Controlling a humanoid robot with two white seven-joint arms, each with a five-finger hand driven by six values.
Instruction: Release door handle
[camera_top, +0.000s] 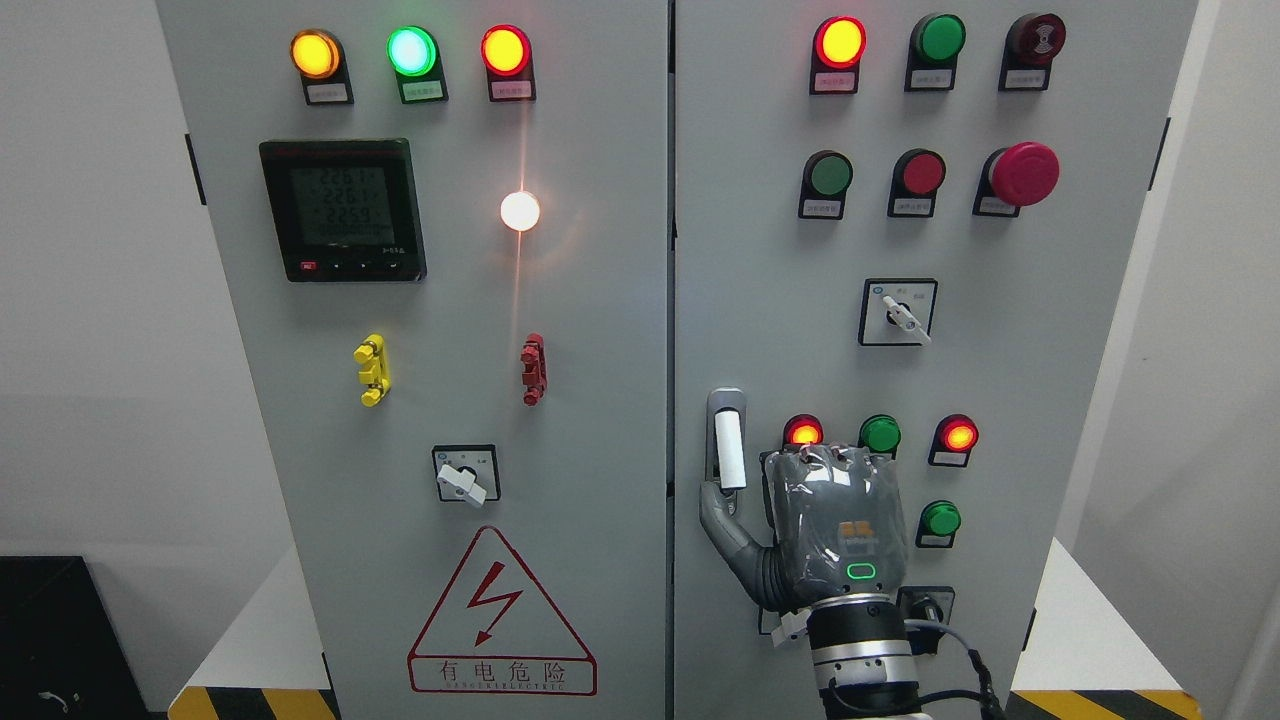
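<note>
**Robot hand beside the door handle of a control cabinet**

Robot hand (835, 530), the right one, rises from the bottom edge on a silver wrist with its back turned toward the camera. Its thumb (722, 525) stretches up and to the left, and the tip lies just below the lower end of the door handle (729, 445); whether the two touch cannot be told. Its other fingers are curled in out of sight behind the back of the hand and are not wrapped around the handle; the hand holds nothing. The door handle, a white upright bar in a grey mount, sits just left of and slightly above the hand, near the left edge of the right cabinet door (1050, 350).

Directly above the knuckles run a lit red lamp (803, 431), a green button (880, 434) and a second lit red lamp (958, 436); another green button (940, 519) lies just right of the hand. Higher up is a rotary selector switch (900, 313), then a red mushroom button (1022, 174). Well to the left, on the other door, are a hazard triangle (500, 615), a digital meter (343, 210) and three lit indicator lamps (411, 52).
</note>
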